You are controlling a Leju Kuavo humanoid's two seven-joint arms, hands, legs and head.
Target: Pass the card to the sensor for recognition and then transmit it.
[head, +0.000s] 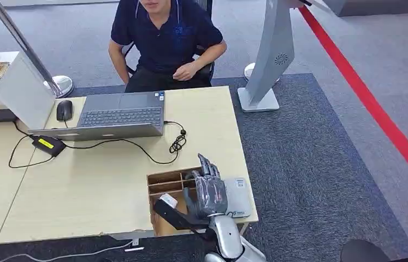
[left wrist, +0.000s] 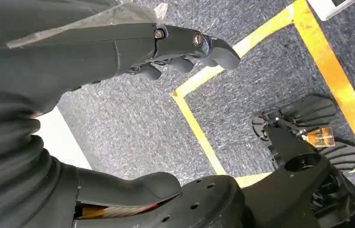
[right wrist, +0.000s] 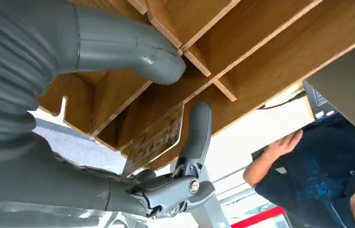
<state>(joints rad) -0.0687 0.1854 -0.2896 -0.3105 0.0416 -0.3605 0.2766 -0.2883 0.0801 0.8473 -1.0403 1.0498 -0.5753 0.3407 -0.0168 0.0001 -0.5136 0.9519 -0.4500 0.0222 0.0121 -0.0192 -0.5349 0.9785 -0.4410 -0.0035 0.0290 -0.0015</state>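
Closest to us, the right robot hand (head: pixel 208 191) sits over the wooden box (head: pixel 164 180) at the near edge of the counter (head: pixel 81 185), fingers stretched forward and a bit apart. From the right wrist we can see the card (right wrist: pixel 155 138) inside one of the box's compartments, standing on edge against a divider, its long axis running along that slot. One dark finger (right wrist: pixel 196 133) reaches up just beside the card's end and the thumb (right wrist: pixel 132 45) hangs over the dividers on the other side, but we can't honestly tell whether the robot hand has hold of the card or is just touching it. Just right of the box there's a small grey sensor (head: pixel 238 197) lying flat by the counter's corner.

The left robot hand (left wrist: pixel 118 95) hangs over grey carpet with yellow tape (left wrist: pixel 204 137), fingers extended and the thumb out, nothing in it.

Further back on the counter: a coiled black cable (head: pixel 177 143), an adapter (head: pixel 48 145) with a yellow label, an open laptop (head: pixel 117 115), and a mouse (head: pixel 64 109) beside it. Behind that a person (head: pixel 166 43) in a dark blue shirt sits facing us, and a grey stand (head: pixel 270 60) rises off the carpet to the right.
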